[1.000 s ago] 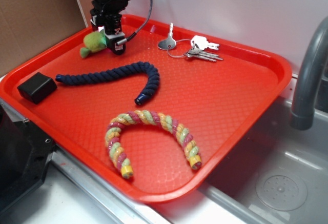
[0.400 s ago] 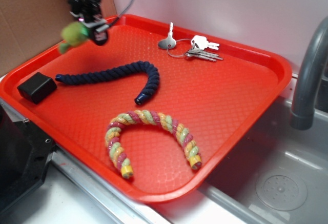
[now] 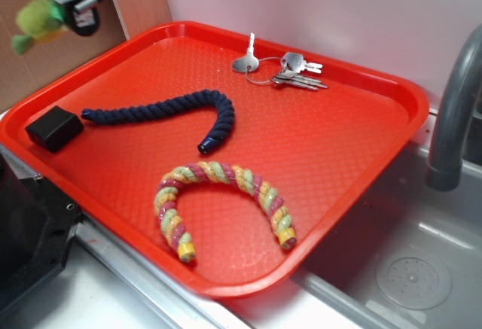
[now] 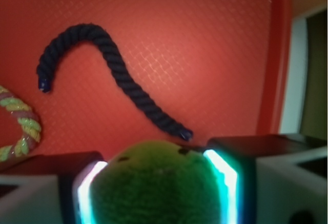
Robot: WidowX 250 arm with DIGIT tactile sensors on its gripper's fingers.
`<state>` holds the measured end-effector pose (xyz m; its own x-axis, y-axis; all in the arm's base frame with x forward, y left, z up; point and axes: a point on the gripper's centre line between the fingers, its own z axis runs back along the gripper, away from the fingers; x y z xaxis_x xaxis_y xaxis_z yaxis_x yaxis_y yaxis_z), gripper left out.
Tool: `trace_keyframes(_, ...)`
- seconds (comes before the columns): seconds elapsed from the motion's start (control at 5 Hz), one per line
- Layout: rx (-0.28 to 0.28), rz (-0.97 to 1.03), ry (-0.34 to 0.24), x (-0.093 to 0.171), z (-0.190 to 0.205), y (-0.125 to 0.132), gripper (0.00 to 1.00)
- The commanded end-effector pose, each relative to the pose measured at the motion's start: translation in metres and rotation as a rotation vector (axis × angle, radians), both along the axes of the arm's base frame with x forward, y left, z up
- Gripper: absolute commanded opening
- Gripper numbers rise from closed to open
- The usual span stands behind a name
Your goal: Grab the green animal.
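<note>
Turtle (image 3: 39,19), fuzzy and green, hangs in the air above the far left corner of the red tray (image 3: 354,148), pinched between the gripper (image 4: 156,183) fingers (image 4: 221,175). Below lie a navy rope (image 4: 110,75) and a striped rope (image 3: 218,201).

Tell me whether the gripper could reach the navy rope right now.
Probably not: the gripper is shut on the green plush turtle, lifted well above the navy rope, so its jaws are occupied.

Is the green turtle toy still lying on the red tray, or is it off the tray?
Off the tray. The green turtle toy hangs in the air, gripped between the jaws, above the tray's far left corner.
</note>
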<state>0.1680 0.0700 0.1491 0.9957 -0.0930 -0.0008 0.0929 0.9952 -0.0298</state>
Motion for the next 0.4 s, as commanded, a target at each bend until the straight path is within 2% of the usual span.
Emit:
trace_keyframes(0.0, 0.009, -0.02, -0.078, -0.0157, 0.0158, 0.0049, 0.0)
trace_keyframes(0.2, 0.017, -0.004, -0.057, -0.011, 0.013, 0.0046, 0.0)
